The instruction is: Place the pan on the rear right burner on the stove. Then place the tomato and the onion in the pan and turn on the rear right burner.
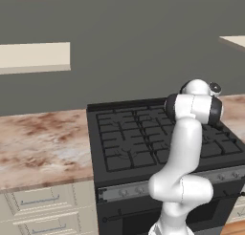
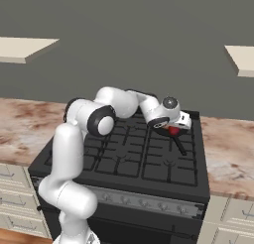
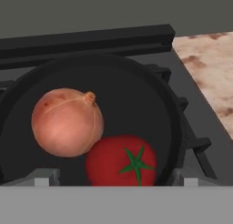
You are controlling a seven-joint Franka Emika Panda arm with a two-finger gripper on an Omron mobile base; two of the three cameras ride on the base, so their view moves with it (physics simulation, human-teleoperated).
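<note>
The black pan (image 3: 136, 95) sits on the rear right burner (image 3: 193, 143) of the stove (image 2: 124, 158), its thin handle (image 2: 179, 145) pointing toward the front. Inside it, the orange-tan onion (image 3: 66, 123) rests against the red tomato (image 3: 120, 161), which has a green stem star on top. My gripper (image 3: 116, 177) hovers just above the pan's near side, open, its tips standing wide on either side of the tomato without touching it. In the right base view my hand covers most of the pan, with a bit of the tomato (image 2: 173, 131) showing beneath it.
A grey knob strip (image 2: 144, 202) runs along the stove front. Marbled counter (image 1: 43, 143) lies left of the stove, and more counter (image 2: 228, 153) lies on the right. The stove's raised back ledge (image 3: 91, 41) stands just behind the pan.
</note>
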